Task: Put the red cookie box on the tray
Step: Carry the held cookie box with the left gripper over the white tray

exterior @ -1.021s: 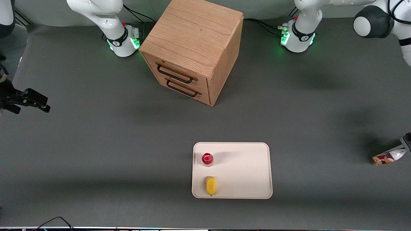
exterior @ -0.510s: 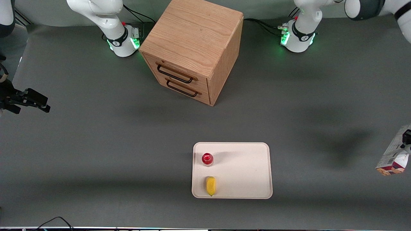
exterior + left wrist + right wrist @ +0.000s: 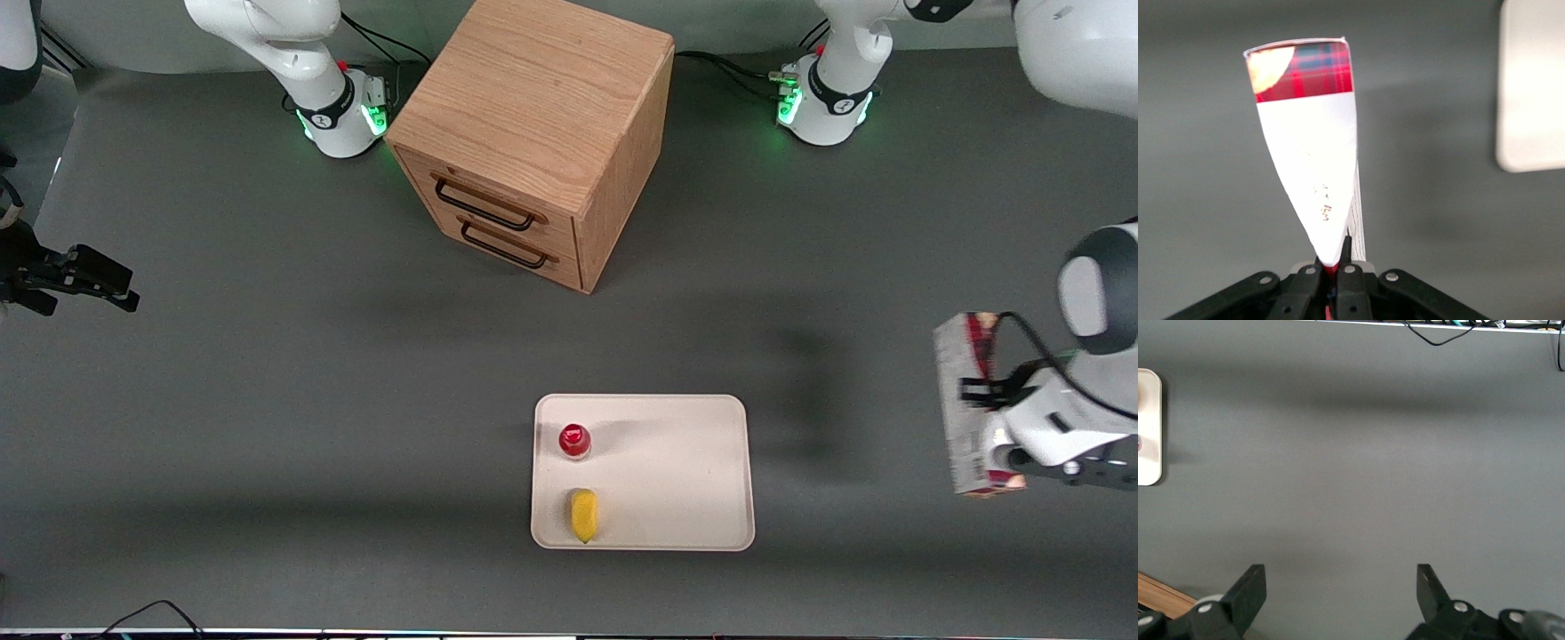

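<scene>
My left gripper [image 3: 982, 396] is shut on the red cookie box [image 3: 962, 404] and holds it in the air, edge-on, toward the working arm's end of the table, well apart from the tray. In the left wrist view the fingers [image 3: 1350, 252] pinch the box [image 3: 1313, 160], which shows a white face with a red plaid end and a tan cookie picture. The cream-beige tray [image 3: 685, 471] lies on the grey table nearer the front camera than the cabinet; part of it also shows in the left wrist view [image 3: 1531, 87].
On the tray stand a small red-capped bottle [image 3: 574, 440] and a yellow fruit-like object [image 3: 583, 515]. A wooden drawer cabinet [image 3: 533, 133] with two dark handles stands farther from the front camera. A cable [image 3: 147, 613] lies at the table's near edge.
The left arm has come in from the table's end toward the tray, lifting the cookie box and turning it from a low tilt to nearly edge-on.
</scene>
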Tool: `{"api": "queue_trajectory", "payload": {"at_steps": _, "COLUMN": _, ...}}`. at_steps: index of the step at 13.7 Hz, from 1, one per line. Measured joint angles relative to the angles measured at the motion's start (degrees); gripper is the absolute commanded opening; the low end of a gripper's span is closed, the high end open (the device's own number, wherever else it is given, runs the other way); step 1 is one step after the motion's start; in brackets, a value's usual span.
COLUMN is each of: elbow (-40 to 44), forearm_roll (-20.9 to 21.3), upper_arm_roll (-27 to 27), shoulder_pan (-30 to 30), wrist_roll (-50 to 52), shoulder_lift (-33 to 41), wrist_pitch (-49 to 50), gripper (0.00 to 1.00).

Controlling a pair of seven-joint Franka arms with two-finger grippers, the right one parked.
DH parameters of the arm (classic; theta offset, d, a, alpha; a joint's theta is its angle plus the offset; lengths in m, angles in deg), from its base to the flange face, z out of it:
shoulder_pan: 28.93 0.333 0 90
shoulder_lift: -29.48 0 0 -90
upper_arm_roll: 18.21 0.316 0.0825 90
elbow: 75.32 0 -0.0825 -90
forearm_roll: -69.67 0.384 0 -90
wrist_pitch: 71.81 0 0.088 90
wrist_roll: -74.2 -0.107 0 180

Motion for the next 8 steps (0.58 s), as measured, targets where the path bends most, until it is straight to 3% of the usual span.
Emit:
{"api": "queue_trajectory", "payload": {"at_steps": 5, "elbow": -1.21, "forearm_roll": 4.55, "upper_arm_roll": -13.06, "shoulder_pan": -1.06, "wrist_roll": 24.61, "shoulder_lift": -1.23, "wrist_pitch": -3.8, "gripper": 0.0}}
{"api": "queue_trajectory", "payload": {"at_steps": 8, "elbow": -2.03, "forearm_roll": 6.53, "upper_arm_roll": -14.83, "shoulder_pan": -4.3, "wrist_roll": 29.81, "shoulder_lift": -5.51, "wrist_pitch": -7.11, "gripper": 0.0}}
